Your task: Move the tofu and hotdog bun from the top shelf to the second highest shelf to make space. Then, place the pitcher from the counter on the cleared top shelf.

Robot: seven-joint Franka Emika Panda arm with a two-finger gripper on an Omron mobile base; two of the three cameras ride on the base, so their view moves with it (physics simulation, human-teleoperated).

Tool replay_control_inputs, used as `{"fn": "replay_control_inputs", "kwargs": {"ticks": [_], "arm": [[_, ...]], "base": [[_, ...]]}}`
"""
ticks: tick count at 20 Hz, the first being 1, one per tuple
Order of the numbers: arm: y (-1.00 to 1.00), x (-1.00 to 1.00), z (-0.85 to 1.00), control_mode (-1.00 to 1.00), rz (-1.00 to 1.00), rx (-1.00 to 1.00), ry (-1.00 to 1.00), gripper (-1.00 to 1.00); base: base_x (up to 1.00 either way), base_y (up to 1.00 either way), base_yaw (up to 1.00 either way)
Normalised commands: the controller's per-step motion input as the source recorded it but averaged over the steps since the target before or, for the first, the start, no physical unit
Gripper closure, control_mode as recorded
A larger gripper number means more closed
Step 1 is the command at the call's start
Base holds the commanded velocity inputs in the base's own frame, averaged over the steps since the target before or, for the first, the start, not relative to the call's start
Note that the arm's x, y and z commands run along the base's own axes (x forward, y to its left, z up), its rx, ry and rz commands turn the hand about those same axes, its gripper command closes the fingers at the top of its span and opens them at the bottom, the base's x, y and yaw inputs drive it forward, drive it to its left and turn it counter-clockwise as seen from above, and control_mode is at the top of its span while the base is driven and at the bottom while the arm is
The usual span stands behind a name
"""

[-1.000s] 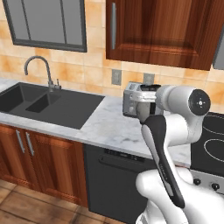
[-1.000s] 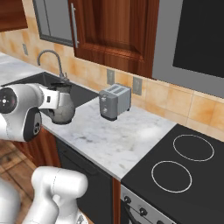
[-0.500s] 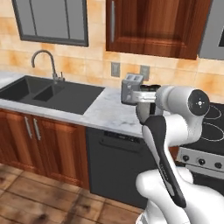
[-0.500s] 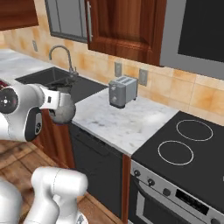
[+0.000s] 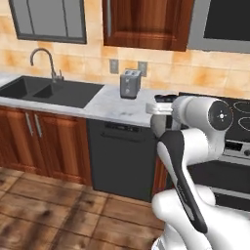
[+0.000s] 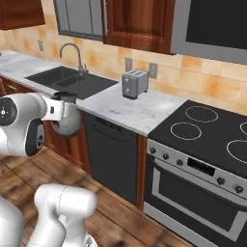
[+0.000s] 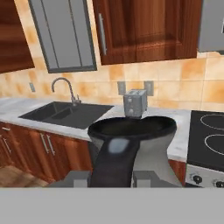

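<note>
We are seeing a glossy white arm (image 5: 183,161) with rounded, thick links. A dark strip is running along one link, and a dark grey round cap with a small pale mark is sitting at the joint (image 5: 220,116). In the right base view the same white shells are showing a similar dark cap (image 6: 6,111).

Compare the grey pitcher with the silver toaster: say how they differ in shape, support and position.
The mottled grey pot-bellied pitcher is rounded with a dark rim; the boxy silver toaster is square-edged with slots on top. The pitcher hangs off the counter, gripped at its dark handle by the gripper; the toaster stands on the marbled counter near the tiled wall. Both are greyish.
</note>
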Motion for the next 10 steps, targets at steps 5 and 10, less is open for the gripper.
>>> {"fn": "replay_control_inputs", "kwargs": {"ticks": [5, 10], "arm": [[0.0, 0.0, 0.0, 1.0, 0.0, 0.0, 0.0, 1.0], [0.0, 0.0, 0.0, 1.0, 0.0, 0.0, 0.0, 1.0]], "base": [[-0.91, -0.41, -0.45], [-0.86, -0.48, -0.53]]}}
